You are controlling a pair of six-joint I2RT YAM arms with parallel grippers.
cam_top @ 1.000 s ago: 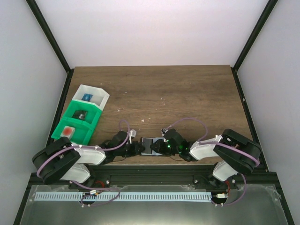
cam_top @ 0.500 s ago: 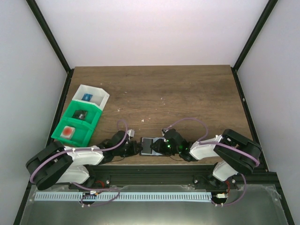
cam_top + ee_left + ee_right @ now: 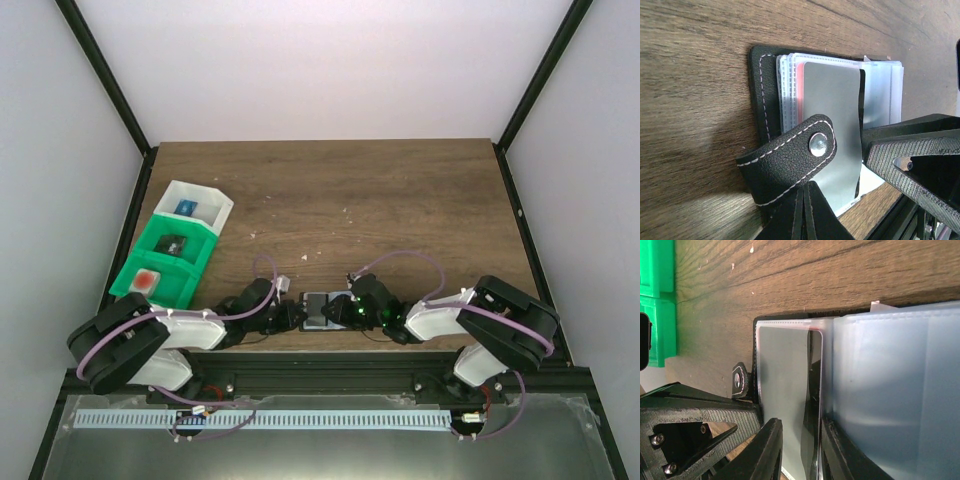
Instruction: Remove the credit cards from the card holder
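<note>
Your left gripper (image 3: 803,202) is clenched tight. Its two fingers meet at the near edge of the black stitched leather card holder (image 3: 765,85), right under the black snap strap (image 3: 790,155) that curls up over them. You cannot tell from here whether any leather is caught between them. Your right gripper (image 3: 800,435) has its jaws a little apart and grips nothing that shows. One finger is over the flat silver-grey card (image 3: 785,390), the other over the stack of clear plastic sleeves (image 3: 890,380), with the tips down close to the open holder. The holder lies open and flat on the brown wooden table (image 3: 380,200), at its near edge between your two arms and well apart from the green and white plastic bins (image 3: 170,250) on the left. The grey card lies on top, and the thin edge of a reddish card (image 3: 800,95) shows beside it. Neither looks free of the holder. By my reading you are at the first extraction, with the left pinning and the right picking. Next, get the right fingers onto the grey card's free edge alone, not the sleeve. Then draw it out along the pocket while the left stops the holder sliding.
</note>
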